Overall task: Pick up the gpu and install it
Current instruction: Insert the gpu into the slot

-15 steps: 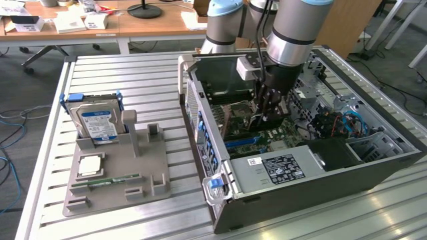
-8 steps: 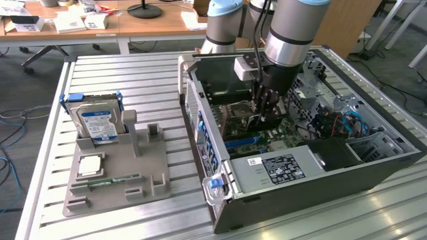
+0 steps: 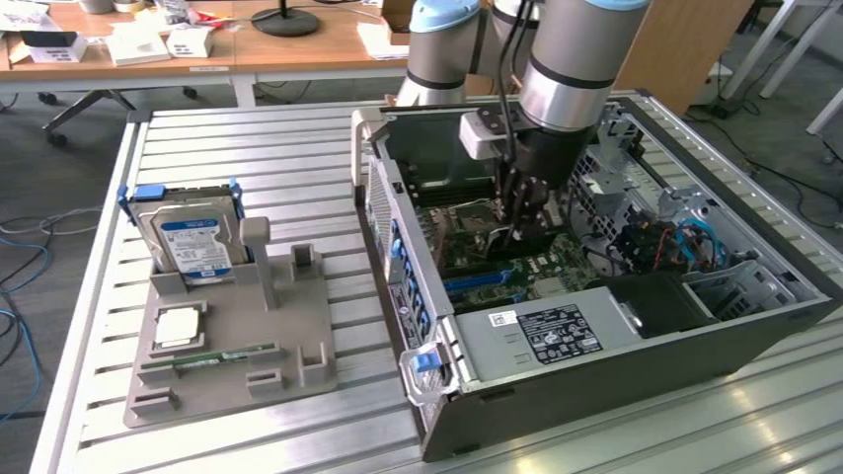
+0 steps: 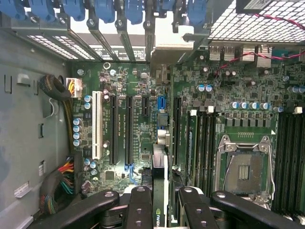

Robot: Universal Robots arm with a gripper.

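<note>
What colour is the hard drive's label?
The label is blue and white, best seen in the exterior view.

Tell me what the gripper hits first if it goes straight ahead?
Probably the long black slots on the green motherboard; the thin dark gpu card in the gripper would touch first.

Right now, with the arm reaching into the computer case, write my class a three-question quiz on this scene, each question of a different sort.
1. True or false: the end effector is shut on the gpu.
2. Fill in: the gpu hangs over the ___ inside the computer case.
3. Where does the hard drive stand? A in the grey holder; B in the computer case; C on the wooden desk.

Key: 1 true; 2 motherboard; 3 A.
</note>
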